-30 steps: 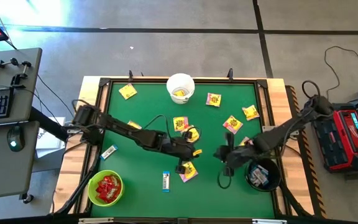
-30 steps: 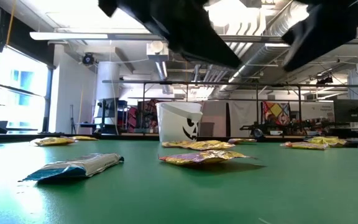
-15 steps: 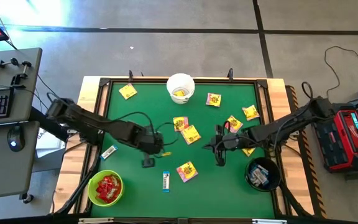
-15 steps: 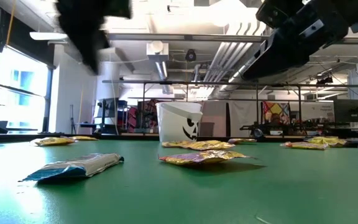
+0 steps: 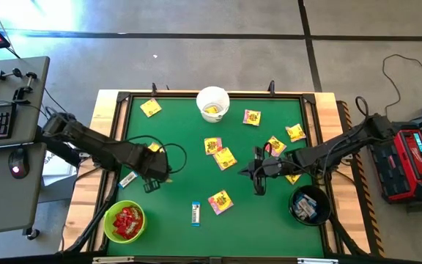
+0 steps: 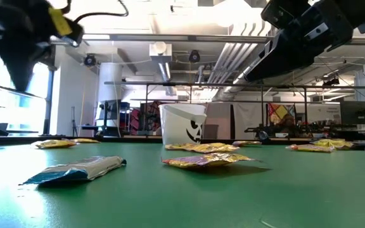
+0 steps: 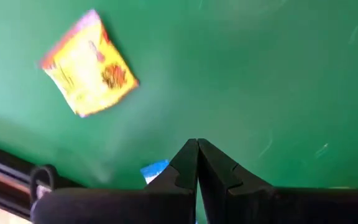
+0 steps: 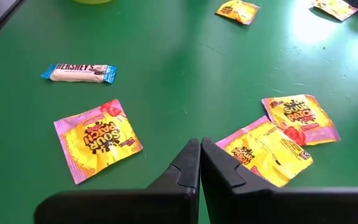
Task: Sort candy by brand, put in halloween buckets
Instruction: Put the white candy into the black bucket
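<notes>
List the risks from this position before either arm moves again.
1. Two yellow sour-candy packets overlap below the shut right gripper; a grab may lift both.
2. The white-and-blue chocolate bar lies at the table's wooden edge beside the shut left gripper; a nudge could push it off the mat.

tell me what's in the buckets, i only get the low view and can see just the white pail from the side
Observer: The white round plastic bucket has a yellow packet in it.
Operator: where are the other two
Observer: A lime green round plastic bucket with red packets in it stands at the left arm's front corner. A black round bucket with white-and-blue bars in it stands at the right arm's.
Operator: either gripper carrying candy
Observer: No. The left gripper and the right gripper are both shut with nothing between the fingers.
</notes>
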Motion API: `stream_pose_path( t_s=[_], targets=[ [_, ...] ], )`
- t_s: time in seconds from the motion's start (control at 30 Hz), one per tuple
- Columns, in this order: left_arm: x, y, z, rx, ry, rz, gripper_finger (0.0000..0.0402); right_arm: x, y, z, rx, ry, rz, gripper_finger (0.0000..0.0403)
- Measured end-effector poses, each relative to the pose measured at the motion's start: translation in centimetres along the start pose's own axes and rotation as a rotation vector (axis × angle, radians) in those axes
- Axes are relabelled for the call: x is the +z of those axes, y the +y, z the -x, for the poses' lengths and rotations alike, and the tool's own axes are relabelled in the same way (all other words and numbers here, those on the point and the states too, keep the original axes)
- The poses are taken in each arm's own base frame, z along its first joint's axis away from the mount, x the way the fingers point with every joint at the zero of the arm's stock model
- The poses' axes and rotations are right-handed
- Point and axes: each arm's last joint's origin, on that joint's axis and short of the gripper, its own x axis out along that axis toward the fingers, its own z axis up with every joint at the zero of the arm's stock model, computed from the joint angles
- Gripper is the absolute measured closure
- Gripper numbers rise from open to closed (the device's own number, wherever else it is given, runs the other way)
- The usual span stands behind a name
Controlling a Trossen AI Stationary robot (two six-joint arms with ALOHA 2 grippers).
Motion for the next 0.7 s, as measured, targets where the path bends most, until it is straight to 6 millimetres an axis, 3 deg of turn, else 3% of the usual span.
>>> stream_pose_path(
  t_s=[0.27,0.43,0.7],
  targets=[
    [-2.4,1.2,-1.6,-0.151,0.075,0.093,0.0401,0.0,0.0,0.0,-0.019,-0.003,-0.01,0.0403],
    [-2.9,1.4,-2.6,-0.134,0.108,0.101,0.0397,0.0,0.0,0.0,-0.019,-0.003,-0.032,0.0403],
    [-3.4,1.6,-3.5,-0.113,0.141,0.153,0.0334,0.0,-0.1,0.0,-0.02,-0.002,-0.022,0.0403]
  ],
)
